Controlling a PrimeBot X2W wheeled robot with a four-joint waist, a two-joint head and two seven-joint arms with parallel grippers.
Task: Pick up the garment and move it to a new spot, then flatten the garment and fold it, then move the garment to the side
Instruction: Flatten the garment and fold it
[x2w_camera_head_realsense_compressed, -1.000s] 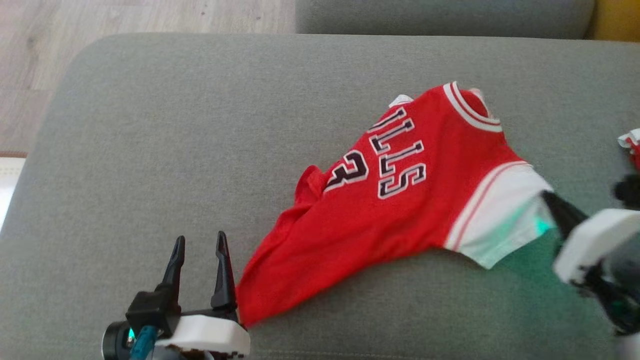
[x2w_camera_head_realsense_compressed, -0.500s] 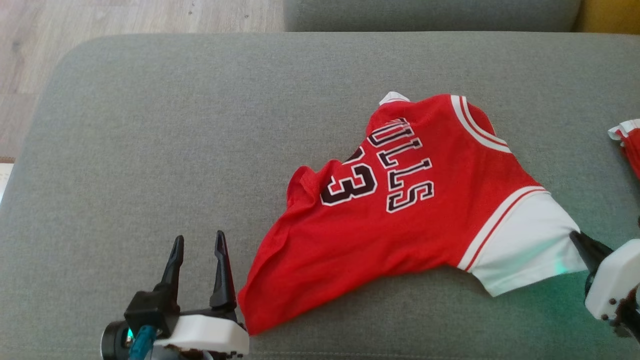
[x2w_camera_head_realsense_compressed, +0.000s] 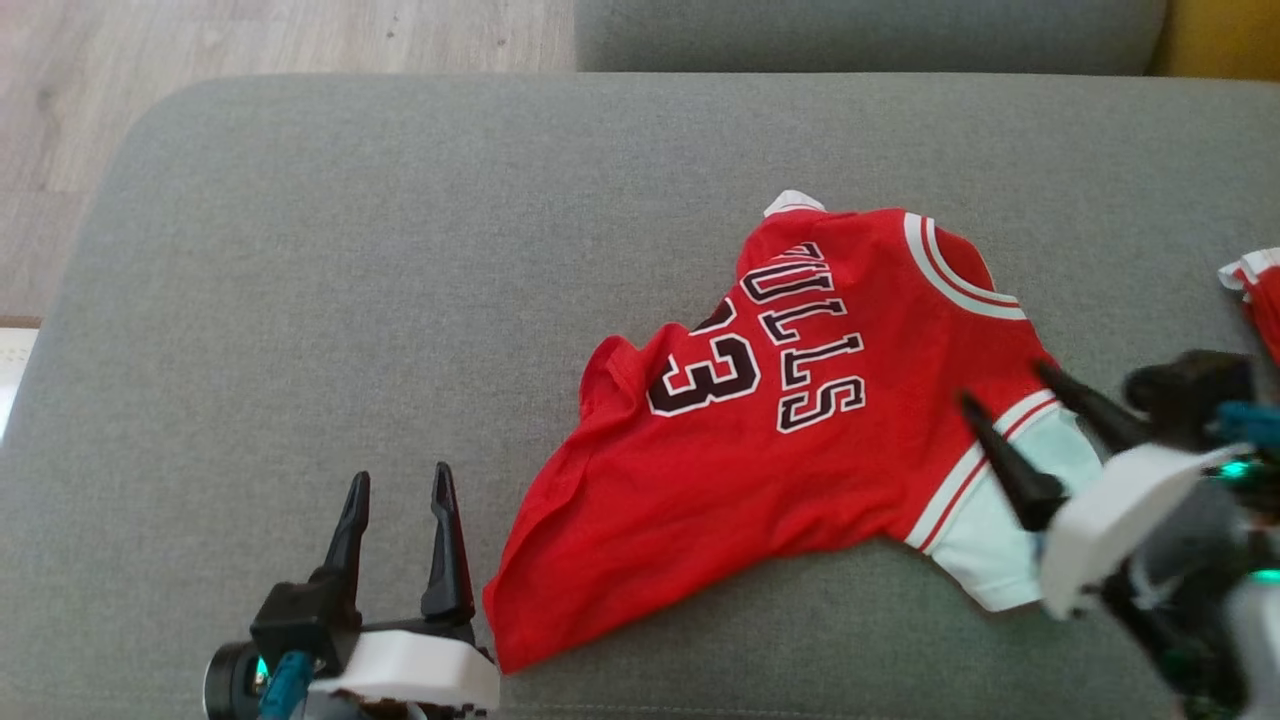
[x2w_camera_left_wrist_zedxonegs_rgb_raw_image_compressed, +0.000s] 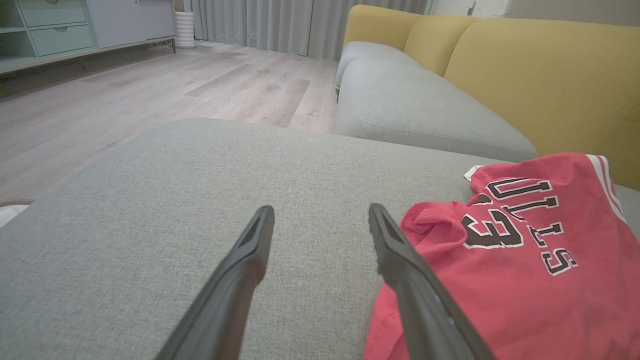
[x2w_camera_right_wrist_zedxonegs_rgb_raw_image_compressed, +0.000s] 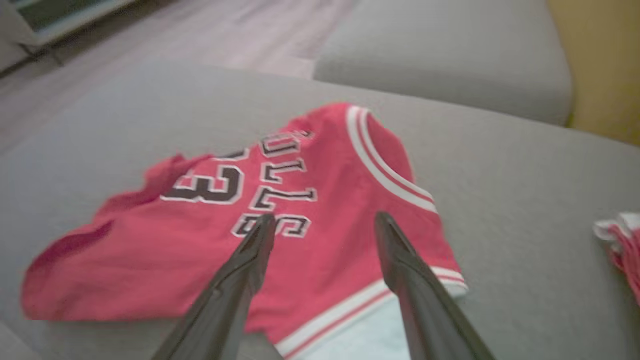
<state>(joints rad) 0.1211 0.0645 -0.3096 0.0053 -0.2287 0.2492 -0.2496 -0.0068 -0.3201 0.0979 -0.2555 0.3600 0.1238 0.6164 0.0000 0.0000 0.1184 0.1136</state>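
The garment (x2w_camera_head_realsense_compressed: 800, 440) is a red jersey with white sleeves, black lettering and the number 33; it lies crumpled on the grey cushion (x2w_camera_head_realsense_compressed: 350, 300). It also appears in the left wrist view as the garment (x2w_camera_left_wrist_zedxonegs_rgb_raw_image_compressed: 525, 270) and in the right wrist view as the garment (x2w_camera_right_wrist_zedxonegs_rgb_raw_image_compressed: 280, 220). My right gripper (x2w_camera_head_realsense_compressed: 1005, 390) hovers open over the white sleeve, holding nothing. My left gripper (x2w_camera_head_realsense_compressed: 398, 482) stands open just left of the jersey's lower hem, empty. From the left wrist, the left gripper (x2w_camera_left_wrist_zedxonegs_rgb_raw_image_compressed: 320, 217) points across bare cushion beside the hem. The right gripper (x2w_camera_right_wrist_zedxonegs_rgb_raw_image_compressed: 324, 222) frames plain red cloth and the striped sleeve seam.
A second red and white cloth (x2w_camera_head_realsense_compressed: 1255, 290) lies at the cushion's right edge. Another grey cushion (x2w_camera_head_realsense_compressed: 860, 35) and a yellow sofa back (x2w_camera_left_wrist_zedxonegs_rgb_raw_image_compressed: 540, 75) stand beyond. Wooden floor (x2w_camera_head_realsense_compressed: 250, 40) lies past the cushion's far left edge.
My right gripper has let go of the white sleeve, opened, and moved up and left over it. The jersey has settled flatter on the cushion. The left gripper has not moved.
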